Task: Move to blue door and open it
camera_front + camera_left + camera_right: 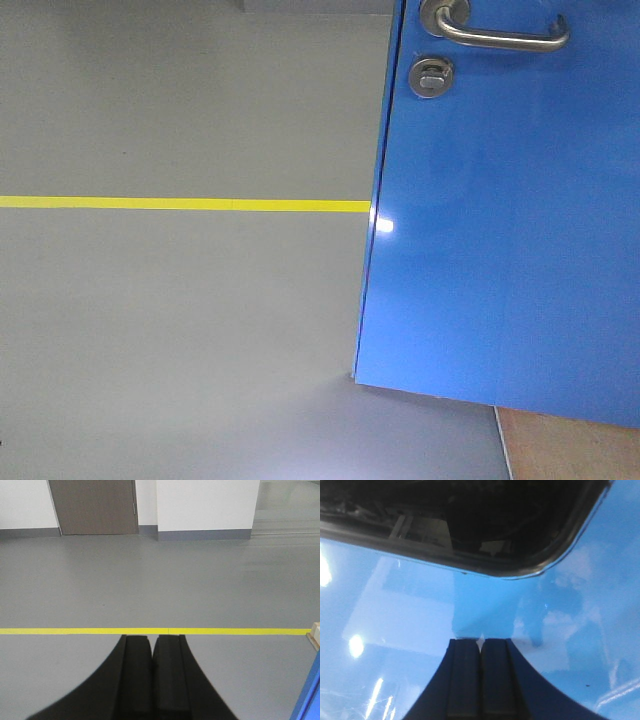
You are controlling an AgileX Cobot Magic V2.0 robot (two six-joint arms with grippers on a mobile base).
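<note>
The blue door [500, 230] fills the right half of the front view, standing ajar with its left edge swung away. Its silver lever handle [500, 35] and round lock [431, 76] sit at the top. In the right wrist view my right gripper [480, 641] is shut and empty, its tips touching or almost touching the glossy blue door [420, 605], just below a dark rounded window [460, 520]. My left gripper [152, 637] is shut with nothing in it and points out over the grey floor. A sliver of the blue door [310, 692] shows at that view's lower right.
A yellow floor line [180, 204] runs across the grey floor to the door edge. A brown door [95, 506] and white walls stand far ahead in the left wrist view. A wooden strip [570, 450] shows under the blue door.
</note>
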